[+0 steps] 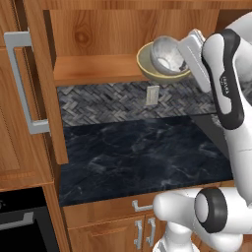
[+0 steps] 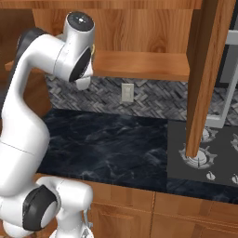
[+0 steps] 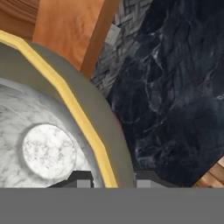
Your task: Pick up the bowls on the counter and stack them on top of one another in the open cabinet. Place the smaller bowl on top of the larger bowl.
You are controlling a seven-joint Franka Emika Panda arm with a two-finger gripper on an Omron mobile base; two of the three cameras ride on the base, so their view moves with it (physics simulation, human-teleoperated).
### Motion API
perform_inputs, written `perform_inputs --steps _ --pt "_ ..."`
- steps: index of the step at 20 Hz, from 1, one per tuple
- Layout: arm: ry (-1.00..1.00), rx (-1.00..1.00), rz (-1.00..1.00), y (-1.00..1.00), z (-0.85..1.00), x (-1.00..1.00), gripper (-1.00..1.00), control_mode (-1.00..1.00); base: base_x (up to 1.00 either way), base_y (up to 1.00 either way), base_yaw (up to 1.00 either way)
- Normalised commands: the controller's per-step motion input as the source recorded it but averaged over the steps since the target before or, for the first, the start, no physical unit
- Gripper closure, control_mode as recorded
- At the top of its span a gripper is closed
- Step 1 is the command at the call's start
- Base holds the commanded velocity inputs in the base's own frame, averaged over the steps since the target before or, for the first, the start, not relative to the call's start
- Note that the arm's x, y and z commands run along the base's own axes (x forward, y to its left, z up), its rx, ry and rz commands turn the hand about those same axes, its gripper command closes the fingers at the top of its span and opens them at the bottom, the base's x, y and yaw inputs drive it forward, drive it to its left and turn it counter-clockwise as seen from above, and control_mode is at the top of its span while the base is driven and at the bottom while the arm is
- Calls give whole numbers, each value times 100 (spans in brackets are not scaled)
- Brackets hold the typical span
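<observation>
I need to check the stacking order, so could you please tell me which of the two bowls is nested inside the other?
The small whitish-grey marbled bowl sits inside the wide yellowish-tan bowl.

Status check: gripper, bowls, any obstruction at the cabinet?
Gripper shut on wide yellowish-tan bowl rim. Small whitish-grey bowl nested inside it, both tilted at wooden cabinet shelf edge. Nothing blocking the shelf.

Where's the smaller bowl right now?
In the left base view, the smaller bowl sits nested inside the larger bowl, tilted at the right end of the open cabinet's shelf, above the counter.
</observation>
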Motion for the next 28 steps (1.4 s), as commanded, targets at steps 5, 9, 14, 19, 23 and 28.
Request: perform_inputs --steps 5,9,14,19,23,28 --pt "0 9 -2 0 0 34 100 -100 0 0 0" --pt "0 8 -3 0 0 33 100 -100 0 0 0" --pt "0 6 -4 0 0 32 100 -100 0 0 0" --pt "2 1 -6 0 0 32 100 -100 0 0 0" --pt "3 0 -6 0 0 35 100 -100 0 0 0" --pt "3 0 -6 0 0 36 100 -100 0 0 0"
